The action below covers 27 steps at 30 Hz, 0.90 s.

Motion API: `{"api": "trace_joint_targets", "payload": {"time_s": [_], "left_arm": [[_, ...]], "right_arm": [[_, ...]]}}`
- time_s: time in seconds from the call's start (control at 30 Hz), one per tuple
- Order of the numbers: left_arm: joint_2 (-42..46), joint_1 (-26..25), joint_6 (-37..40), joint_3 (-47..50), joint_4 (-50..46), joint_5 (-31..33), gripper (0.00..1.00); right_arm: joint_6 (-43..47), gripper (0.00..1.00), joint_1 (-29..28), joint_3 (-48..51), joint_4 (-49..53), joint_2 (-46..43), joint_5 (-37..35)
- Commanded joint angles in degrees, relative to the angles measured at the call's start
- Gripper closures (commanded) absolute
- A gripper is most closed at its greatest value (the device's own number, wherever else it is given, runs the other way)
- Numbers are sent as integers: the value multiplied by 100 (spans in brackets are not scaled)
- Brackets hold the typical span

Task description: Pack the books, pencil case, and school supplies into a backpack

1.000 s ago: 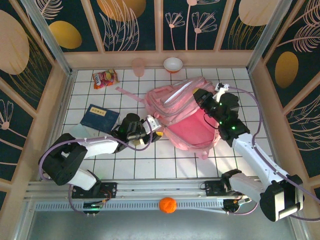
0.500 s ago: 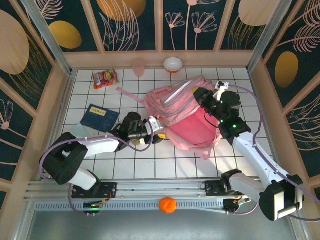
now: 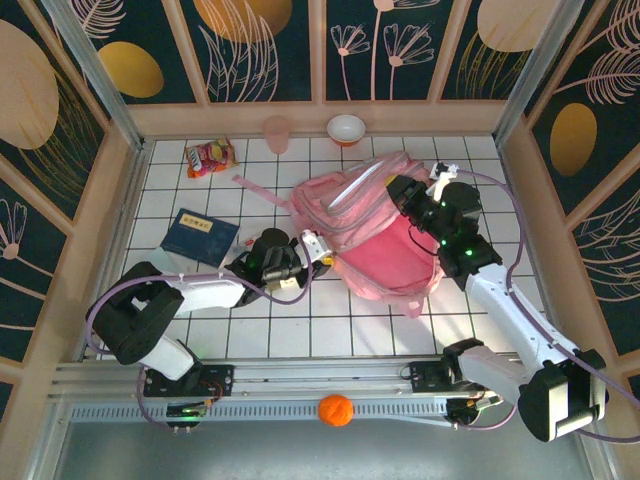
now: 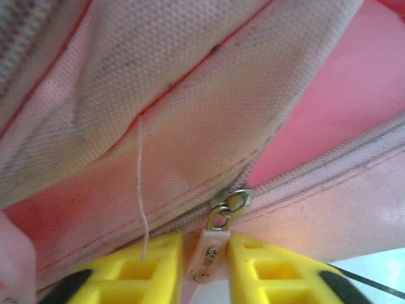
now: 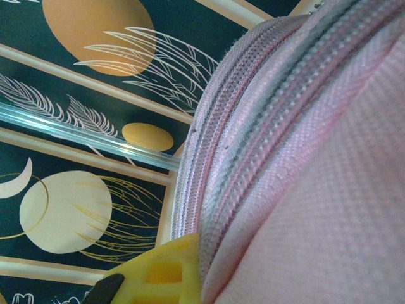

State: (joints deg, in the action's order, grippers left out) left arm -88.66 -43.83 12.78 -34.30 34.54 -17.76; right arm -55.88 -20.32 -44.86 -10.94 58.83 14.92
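The left gripper [image 4: 204, 250] is closing on a pink zip pull [image 4: 221, 218], whose tab is between the two yellow fingers [image 4: 145, 269] just below its metal ring. From above, this gripper [image 3: 305, 250] is seen at the left edge of the pink backpack [image 3: 375, 250], which stands open on the white tiled table [image 3: 350, 320].

The right gripper [image 3: 398, 190] is closed on the upper right rim of the backpack. In its wrist view one yellow finger [image 5: 166, 272] is seen against the zipped seam.

A dark blue book [image 3: 200, 236] lies on the table left of the backpack, well apart from it. A red-and-yellow snack packet [image 3: 210, 157], a pink cup [image 3: 277, 133] and a bowl [image 3: 346, 128] are set near the far wall.
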Motion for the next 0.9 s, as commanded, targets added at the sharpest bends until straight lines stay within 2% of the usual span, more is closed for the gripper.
{"api": "trace_joint_targets", "payload": {"time_s": [0.0, 0.17, 0.3, 0.4, 0.5, 0.57, 0.67, 0.87], "left_arm": [[33, -28, -73, 28, 344, 320, 83], [169, -28, -3, 133, 260, 198, 93], [246, -81, 262, 161, 5, 100, 95], [236, -90, 60, 109, -115, 860, 100], [100, -82, -250, -2, -267, 2031, 100], [-37, -56, -349, -153, -492, 2480, 100], [-242, 19, -561, -386, -761, 2774, 100], [-416, 372, -924, -580, -692, 3086, 100]], "right_arm": [[59, 100, 24, -321, -853, -152, 113], [92, 100, 23, -307, -804, -167, 55], [103, 100, 26, -304, -783, -166, 38], [135, 100, 22, -339, -711, -187, 20], [172, 100, 27, -406, -620, -239, 35], [199, 100, 21, -457, -523, -278, 61], [215, 100, 27, -542, -414, -334, 115], [220, 100, 59, -731, -201, -409, 299]]}}
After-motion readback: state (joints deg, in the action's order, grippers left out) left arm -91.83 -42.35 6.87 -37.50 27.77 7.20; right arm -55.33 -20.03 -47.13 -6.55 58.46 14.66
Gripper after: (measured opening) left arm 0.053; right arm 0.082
